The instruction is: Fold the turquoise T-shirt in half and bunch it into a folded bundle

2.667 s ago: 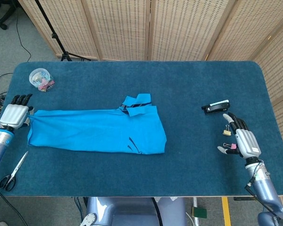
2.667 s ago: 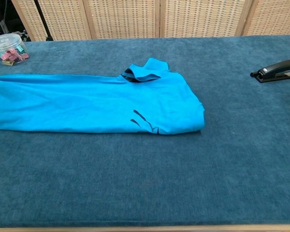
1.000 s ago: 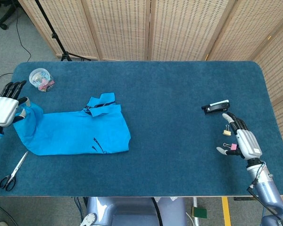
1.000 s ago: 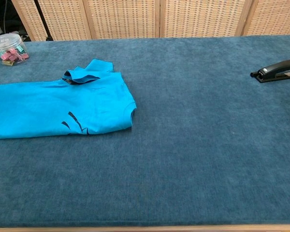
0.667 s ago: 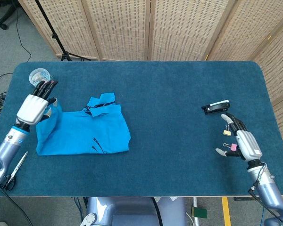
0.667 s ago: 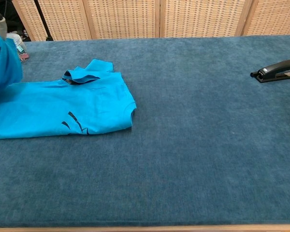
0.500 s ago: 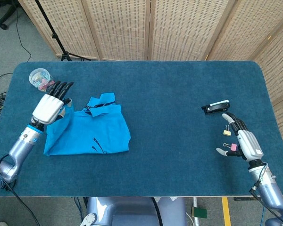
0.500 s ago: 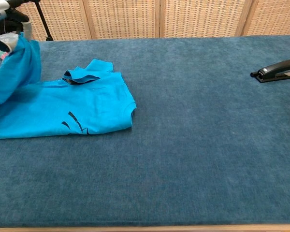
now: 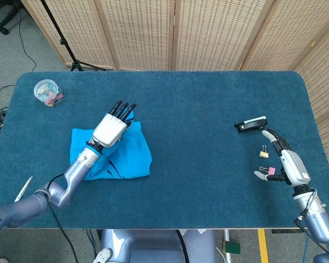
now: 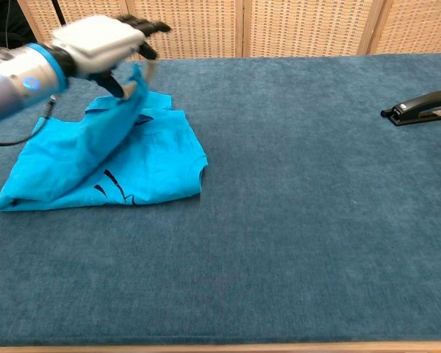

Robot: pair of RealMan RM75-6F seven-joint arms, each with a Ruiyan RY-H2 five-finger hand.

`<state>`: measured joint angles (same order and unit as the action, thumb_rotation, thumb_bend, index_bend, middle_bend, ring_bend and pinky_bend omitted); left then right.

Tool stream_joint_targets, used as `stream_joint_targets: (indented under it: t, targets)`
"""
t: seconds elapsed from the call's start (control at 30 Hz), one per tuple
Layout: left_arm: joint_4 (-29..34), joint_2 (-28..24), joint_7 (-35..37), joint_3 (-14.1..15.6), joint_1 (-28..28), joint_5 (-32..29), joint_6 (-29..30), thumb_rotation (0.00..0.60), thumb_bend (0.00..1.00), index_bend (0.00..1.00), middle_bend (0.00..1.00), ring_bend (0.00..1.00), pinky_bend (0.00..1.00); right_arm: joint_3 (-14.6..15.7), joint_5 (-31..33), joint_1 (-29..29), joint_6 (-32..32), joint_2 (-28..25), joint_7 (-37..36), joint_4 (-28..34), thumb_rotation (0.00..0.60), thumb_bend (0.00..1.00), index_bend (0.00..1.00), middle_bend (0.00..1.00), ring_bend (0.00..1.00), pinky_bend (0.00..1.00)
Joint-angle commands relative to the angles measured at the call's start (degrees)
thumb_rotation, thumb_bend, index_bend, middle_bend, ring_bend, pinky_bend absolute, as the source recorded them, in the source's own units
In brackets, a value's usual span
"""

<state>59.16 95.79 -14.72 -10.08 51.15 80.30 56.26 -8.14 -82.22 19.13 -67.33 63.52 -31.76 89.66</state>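
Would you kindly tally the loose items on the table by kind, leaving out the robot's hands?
Turquoise T-shirt: 1
Black stapler: 1
Loose binder clips: 2
Clear tub of clips: 1
Scissors: 1
Total: 6
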Motion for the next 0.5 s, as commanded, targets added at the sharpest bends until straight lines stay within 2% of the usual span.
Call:
stream_joint_targets:
  t: [0.03,0.17,0.23,0.33,0.4,0.47,0.5]
  targets:
    - [-0.82,2.08,-0.49,-0.07,0.94,-0.62,-1.09,0.6,0.52,0.75,0.0,0.0,0.0,0.05,-0.02,0.01,-0.03,-0.02,-0.06,-0.06,0.6,0.0,0.0,0.0,0.0,0.0]
    - [-2.41,4.08,0.12,0.47,1.21,-0.34,-1.3,0.6,0.52,0.75,0.0,0.0,0.0,0.13,0.11,0.08,0.1,0.02,-0.07,-0.2,0.6,0.0,0.0,0.0,0.0,0.0]
    - [-3.2,4.74,0.68,0.5,1.33,-0.33,-1.39,0.6,0.5,0.71,0.0,0.0,0.0,0.15,0.21,0.14,0.19,0.11,0.02,-0.31,0.6,0.0,0.0,0.0,0.0,0.0]
    - [-3.65,5.14,2.01,0.48,1.42,-0.47,-1.81,0.6,0.39,0.44,0.0,0.0,0.0,0.2,0.33,0.24,0.38,0.22,0.13,-0.41,0.6,0.0,0.0,0.0,0.0,0.0]
    - [-3.58,5.08,3.05,0.6,1.44,-0.39,-2.09,0.6,0.26,0.19,0.0,0.0,0.0,0.23,0.4,0.31,0.5,0.29,0.22,-0.52,0.6,0.0,0.0,0.0,0.0,0.0]
    - [-3.37,4.94,4.2,0.67,1.37,-0.28,-2.14,0.6,0.15,0.04,0.0,0.0,0.0,0.21,0.51,0.37,0.57,0.37,0.31,-0.59,0.6,0.0,0.0,0.0,0.0,0.0]
    - [-2.95,4.83,5.48,0.48,1.2,-0.23,-1.7,0.6,0.1,0.01,0.0,0.0,0.0,0.22,0.57,0.41,0.64,0.41,0.41,-0.66,0.6,0.0,0.0,0.0,0.0,0.0]
